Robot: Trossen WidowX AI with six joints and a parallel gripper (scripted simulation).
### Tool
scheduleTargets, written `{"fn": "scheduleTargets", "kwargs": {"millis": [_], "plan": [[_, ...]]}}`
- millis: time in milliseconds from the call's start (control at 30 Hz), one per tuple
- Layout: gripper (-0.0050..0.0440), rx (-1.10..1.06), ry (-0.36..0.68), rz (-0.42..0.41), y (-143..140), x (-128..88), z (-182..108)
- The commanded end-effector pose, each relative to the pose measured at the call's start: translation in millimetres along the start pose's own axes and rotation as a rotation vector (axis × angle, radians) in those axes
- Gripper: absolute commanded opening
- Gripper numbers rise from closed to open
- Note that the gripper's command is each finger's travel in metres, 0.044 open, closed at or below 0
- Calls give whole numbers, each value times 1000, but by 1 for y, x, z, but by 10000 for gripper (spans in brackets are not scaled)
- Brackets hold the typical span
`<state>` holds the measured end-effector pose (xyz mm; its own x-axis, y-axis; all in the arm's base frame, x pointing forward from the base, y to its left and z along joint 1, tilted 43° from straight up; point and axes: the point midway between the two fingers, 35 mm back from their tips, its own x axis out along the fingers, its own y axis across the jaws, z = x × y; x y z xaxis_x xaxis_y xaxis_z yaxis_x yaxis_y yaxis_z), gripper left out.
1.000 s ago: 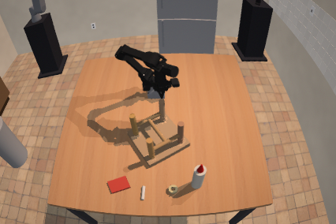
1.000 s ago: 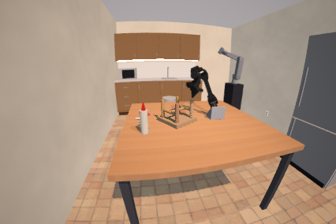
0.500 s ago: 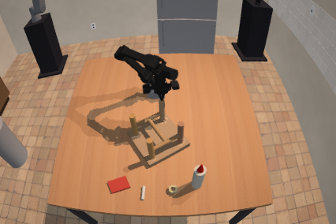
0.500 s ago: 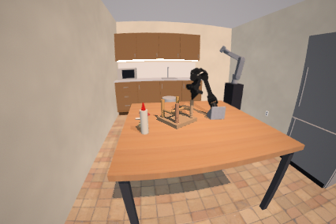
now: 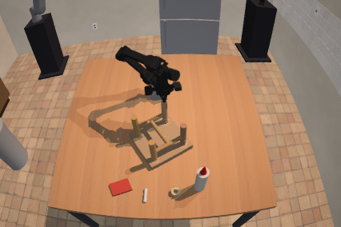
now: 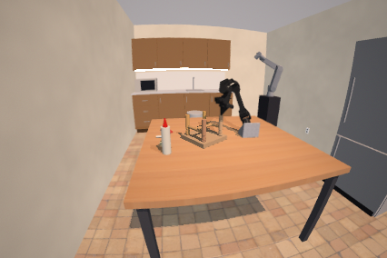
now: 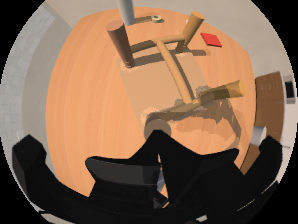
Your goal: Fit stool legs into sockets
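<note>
The stool seat [image 5: 167, 155] [image 6: 203, 143] [image 7: 142, 85] lies flat and upside down on the table. The far leg [image 5: 164, 113] [image 6: 221, 127], left leg [image 5: 135, 127] [image 7: 227, 91], front leg [image 5: 153, 151] [image 7: 193, 31] and right leg [image 5: 183, 135] [image 6: 203, 131] [image 7: 120, 45] stand up from it, apparently upright. My gripper [image 5: 164, 100] [image 6: 222, 114] [image 7: 156, 133] is shut and empty, its tips at or just above the far leg's top; contact is unclear. The gripper partly hides this leg in the wrist view. The shoulders are too small to judge for small gaps.
Rails join the legs, with a crossbar [image 5: 159, 133] [image 7: 174, 71] between them. A white bottle with a red tip [image 5: 201, 179] [image 6: 165, 140], a tape roll [image 5: 175, 189] [image 7: 156, 19], a white stick [image 5: 145, 195] and a red pad [image 5: 120, 187] [image 7: 211, 40] lie beyond the stool's front.
</note>
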<state>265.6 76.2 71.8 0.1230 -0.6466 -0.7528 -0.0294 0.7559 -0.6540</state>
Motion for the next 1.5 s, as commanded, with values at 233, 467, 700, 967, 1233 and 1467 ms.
{"fn": "scheduleTargets", "kwargs": {"millis": [233,467,700,967,1233,1467], "plan": [[0,-4,14,-15,-1,17,-5],[0,-4,14,-15,-1,23,-7],[0,-3,8,-11,-1,17,-4],[0,-2,1,-5,0,7,-1],[0,-1,-10,3,0,-5,2],[0,0,-16,8,1,-13,4]]}}
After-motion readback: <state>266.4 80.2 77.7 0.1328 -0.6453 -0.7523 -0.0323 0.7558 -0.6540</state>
